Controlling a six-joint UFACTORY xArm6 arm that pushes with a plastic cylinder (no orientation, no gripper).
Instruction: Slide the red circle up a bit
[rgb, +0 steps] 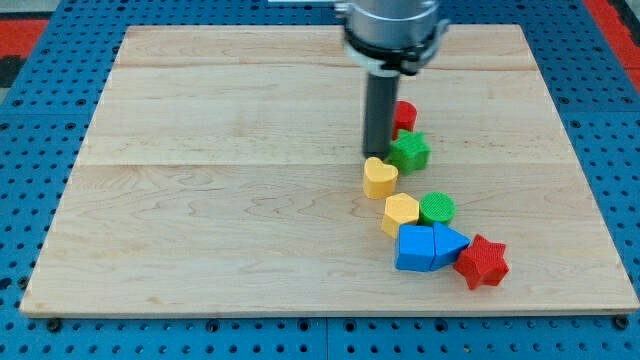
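Observation:
The red circle (404, 115) lies right of the board's centre, partly hidden behind my rod. My tip (376, 155) rests on the board at the circle's lower left, just above the yellow heart (379, 179) and left of the green star (410, 152). The green star touches the red circle from below.
Below them a yellow hexagon (400, 213), a green circle (437, 208), a blue square (415, 249), a blue triangle (449, 243) and a red star (483, 262) form a tight cluster. The wooden board (200, 180) lies on a blue pegboard.

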